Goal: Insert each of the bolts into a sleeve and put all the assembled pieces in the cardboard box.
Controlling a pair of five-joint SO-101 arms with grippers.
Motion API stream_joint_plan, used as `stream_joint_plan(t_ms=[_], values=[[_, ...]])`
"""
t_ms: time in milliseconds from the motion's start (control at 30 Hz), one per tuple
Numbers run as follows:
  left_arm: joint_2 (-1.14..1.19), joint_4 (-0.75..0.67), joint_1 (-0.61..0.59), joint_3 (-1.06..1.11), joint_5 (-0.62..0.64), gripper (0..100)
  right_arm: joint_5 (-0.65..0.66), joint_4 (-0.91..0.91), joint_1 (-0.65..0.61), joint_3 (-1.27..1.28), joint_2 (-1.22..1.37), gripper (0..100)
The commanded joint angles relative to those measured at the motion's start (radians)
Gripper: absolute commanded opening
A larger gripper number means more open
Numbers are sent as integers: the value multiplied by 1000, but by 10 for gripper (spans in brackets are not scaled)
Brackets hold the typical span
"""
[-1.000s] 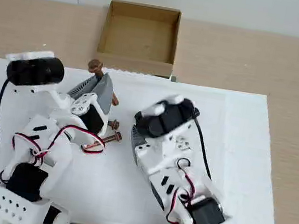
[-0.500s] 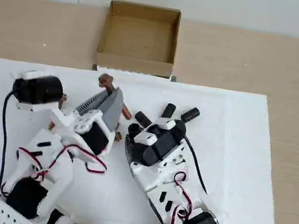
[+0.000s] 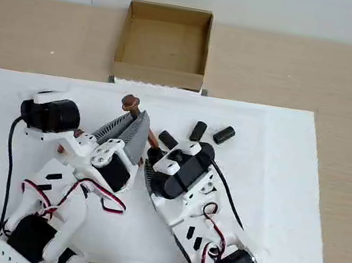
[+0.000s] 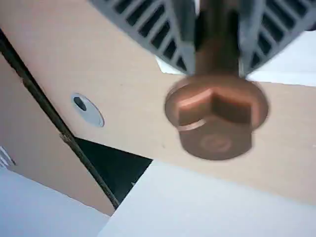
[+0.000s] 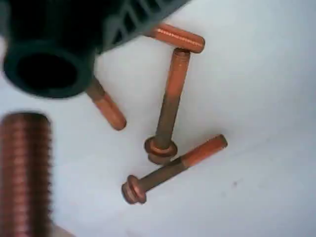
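My left gripper (image 3: 131, 124) is shut on a copper bolt (image 3: 130, 103), whose hex head (image 4: 216, 116) sticks out past the grey fingers (image 4: 148, 24). My right gripper (image 3: 153, 158) is shut on a black sleeve (image 5: 47, 69) right beside the left gripper. The sleeve's open bore faces the camera in the right wrist view. The held bolt's threaded end (image 5: 24, 173) hangs close by the sleeve, apart from it. Several loose bolts (image 5: 168, 103) lie on the white paper below. Three loose sleeves (image 3: 198, 130) lie on the paper just beyond the right gripper. The cardboard box (image 3: 128, 36) stands open at the back.
A white paper sheet (image 3: 274, 188) covers the near half of the wooden table (image 3: 307, 72). The box sits just past the sheet's far edge. Both arms reach in over the sheet's near edge, and the sheet's far-right part is bare.
My left gripper carried the bolt rightward and nearer, toward the right gripper. The right arm drew back toward the near edge, uncovering three loose sleeves.
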Motion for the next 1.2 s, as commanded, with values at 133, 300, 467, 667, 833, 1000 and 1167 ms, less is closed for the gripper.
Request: stream_joint_plan(t_ms=[133,300,467,667,833,1000,1167], values=[[-15,-3,5,38,-49,5,46,-28,-5,-49,-18,4],[-15,35,6,39,-49,5,46,-28,-5,-49,-18,4],[-15,100,34,39,-49,5,46,-28,-5,-49,-18,4],[-12,153,118,47,-51,5,57,-28,-5,-49,-18,4],[-14,176,120,93,-161,5,83,-30,-5,-49,-18,4],[-14,218,117,97,-239,5,87,-30,-7,-49,-18,4],[-15,238,110,93,-269,66,87,-30,-7,-49,-18,4]])
